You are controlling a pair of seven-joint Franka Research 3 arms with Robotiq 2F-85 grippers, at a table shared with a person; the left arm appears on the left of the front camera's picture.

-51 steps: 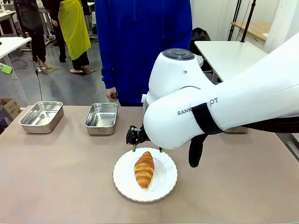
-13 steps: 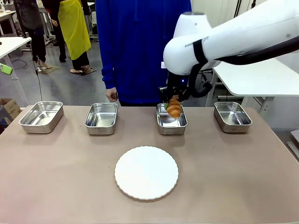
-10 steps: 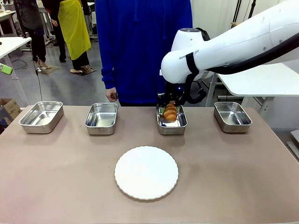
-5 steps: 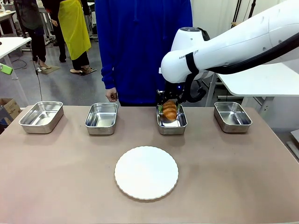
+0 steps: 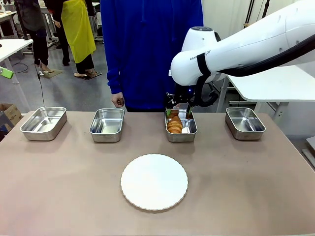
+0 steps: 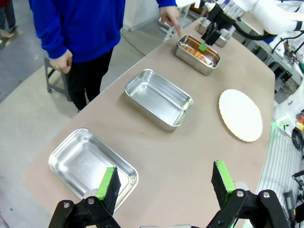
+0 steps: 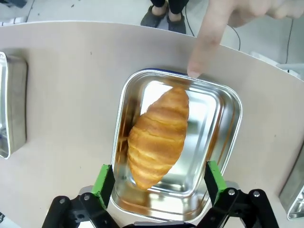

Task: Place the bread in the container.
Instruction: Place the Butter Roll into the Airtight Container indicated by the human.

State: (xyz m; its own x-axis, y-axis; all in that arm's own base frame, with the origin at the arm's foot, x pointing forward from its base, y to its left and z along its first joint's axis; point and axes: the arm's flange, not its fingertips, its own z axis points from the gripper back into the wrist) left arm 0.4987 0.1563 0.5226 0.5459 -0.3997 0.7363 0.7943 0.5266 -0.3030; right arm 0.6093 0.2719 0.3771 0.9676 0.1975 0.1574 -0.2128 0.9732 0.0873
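The golden-brown croissant (image 7: 159, 135) lies loose inside a stainless-steel pan (image 7: 228, 102), slanted across its left half. This pan (image 5: 189, 132) is third from the left along the table's far edge, and the croissant (image 5: 174, 124) shows inside it. My right gripper (image 7: 158, 183) hangs just above, open, its green pads (image 7: 103, 183) spread wide on either side of the croissant without touching it. In the front view the right gripper (image 5: 178, 112) sits over the pan's far end. My left gripper (image 6: 165, 180) is open and empty, high above the table's left end.
A person's finger (image 7: 202, 47) points down at the pan's far rim. Three more pans (image 5: 43, 123) (image 5: 107, 125) (image 5: 244, 123) line the far edge. A bare white plate (image 5: 154, 182) sits mid-table. The person in blue (image 5: 147, 44) stands just behind the pans.
The croissant hung in my shut right gripper over the pan; now it lies in the pan, and the gripper has opened and lifted slightly.
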